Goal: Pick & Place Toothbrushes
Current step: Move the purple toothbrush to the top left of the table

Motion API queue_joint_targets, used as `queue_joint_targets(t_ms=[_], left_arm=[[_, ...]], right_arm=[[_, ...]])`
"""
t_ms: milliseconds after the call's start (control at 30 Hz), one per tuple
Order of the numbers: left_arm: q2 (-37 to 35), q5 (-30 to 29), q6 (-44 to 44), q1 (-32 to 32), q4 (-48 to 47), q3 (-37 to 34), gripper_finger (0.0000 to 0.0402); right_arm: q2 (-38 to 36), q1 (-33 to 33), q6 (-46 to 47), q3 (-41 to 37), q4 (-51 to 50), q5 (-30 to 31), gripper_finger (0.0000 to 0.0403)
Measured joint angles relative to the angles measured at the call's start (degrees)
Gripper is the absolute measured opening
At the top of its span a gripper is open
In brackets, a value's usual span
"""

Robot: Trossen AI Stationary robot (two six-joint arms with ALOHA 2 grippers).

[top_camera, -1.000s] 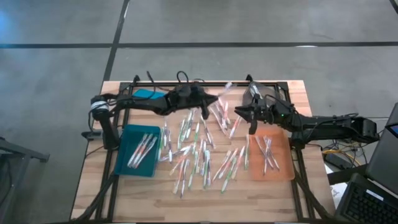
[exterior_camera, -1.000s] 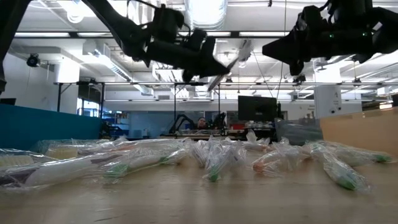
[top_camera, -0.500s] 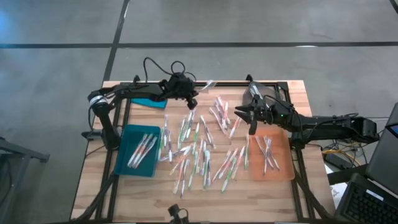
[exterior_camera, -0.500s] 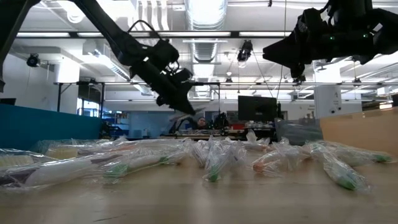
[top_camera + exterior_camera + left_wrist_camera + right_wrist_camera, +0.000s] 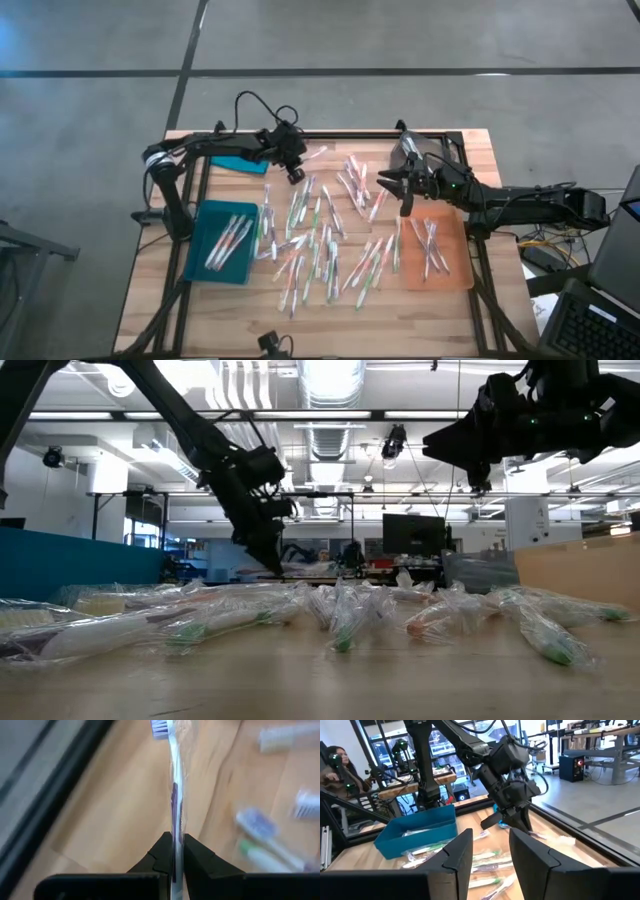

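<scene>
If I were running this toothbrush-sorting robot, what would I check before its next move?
1. Left gripper shut on a wrapped toothbrush: ok.
2. Teal tray has room: ok.
3. Orange tray has room: ok.
4. Right gripper open and empty: ok.
5. Arms apart, right gripper away from the left gripper: ok.
6. Which tray this toothbrush belongs in: cannot tell.

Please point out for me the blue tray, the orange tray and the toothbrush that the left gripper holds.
blue tray (image 5: 203, 262): high view, on its left rim.
orange tray (image 5: 455, 262): high view, on bare floor by its right edge.
toothbrush in the left gripper (image 5: 175, 780): left wrist view, on the handle above the fingers.
</scene>
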Motion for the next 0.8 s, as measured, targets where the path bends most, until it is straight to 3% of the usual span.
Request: queue_joint_targets(t_ms=[333, 800], left_arm=[[3.0, -0.1, 0.6, 0.0, -4.0, -0.1, 0.003], [3.0, 0.0, 1.8, 0.0, -4.8, 0.0, 0.0129]], right_arm=[[0.0, 0.0, 0.2, 0.0, -2.6, 0.0, 0.0098], [0.0, 0.0, 0.1, 0.0, -2.9, -0.2, 0.0062]])
